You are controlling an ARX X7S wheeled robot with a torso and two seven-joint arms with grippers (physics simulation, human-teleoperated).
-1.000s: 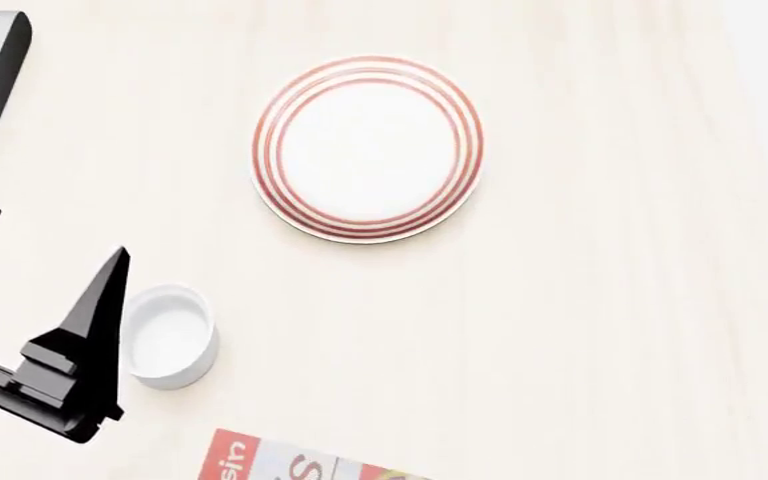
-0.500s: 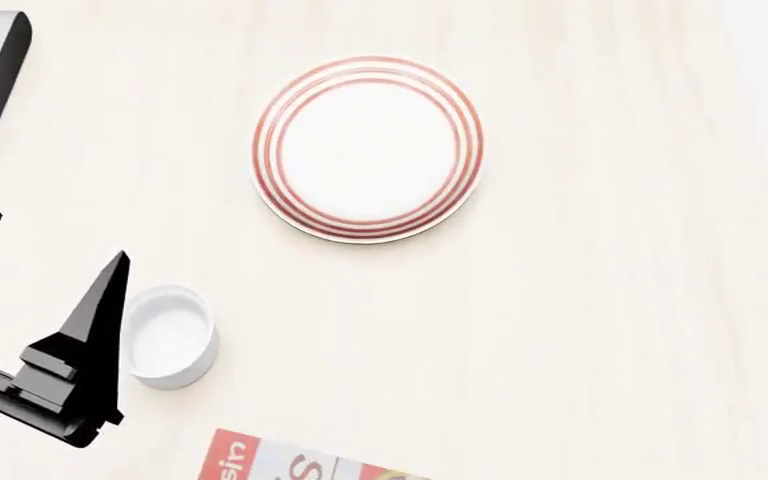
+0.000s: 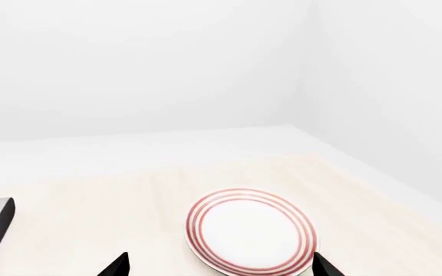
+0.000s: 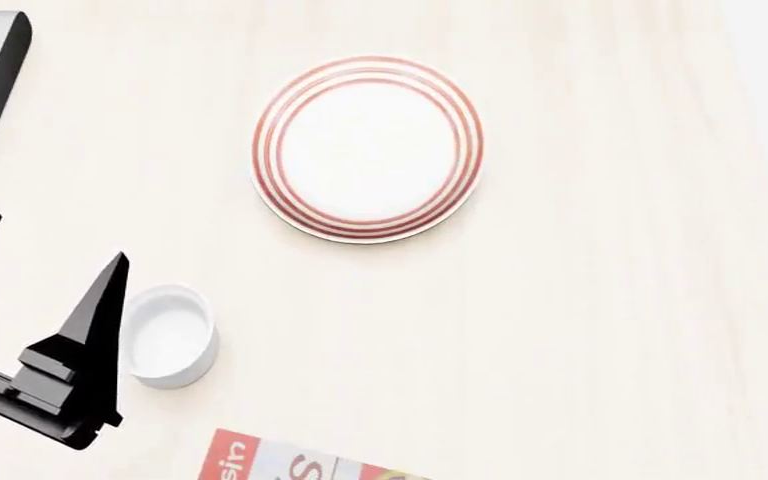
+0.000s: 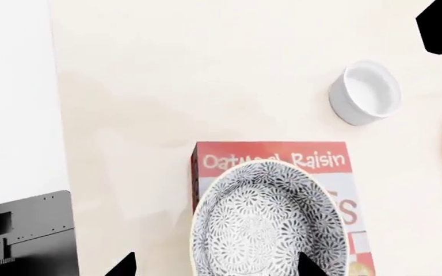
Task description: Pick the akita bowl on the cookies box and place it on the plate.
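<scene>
My right gripper (image 5: 213, 267) hangs over the bowl (image 5: 267, 221) on the cookie box (image 5: 336, 198), fingers wide apart, nothing held. Left gripper (image 4: 37, 310) has only drifted down a hair beside the cup (image 4: 168, 335), also open, empty. Plate (image 4: 368, 148) waits bare, so no pick yet.

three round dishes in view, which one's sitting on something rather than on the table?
The akita bowl, speckled grey-black, rests on the cookies box. The red-ringed plate and the plain white cup both sit directly on the table.

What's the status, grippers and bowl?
Left gripper open, empty. Right gripper open over speckled akita bowl, on red cookies box. Red-ringed plate unobstructed.
</scene>
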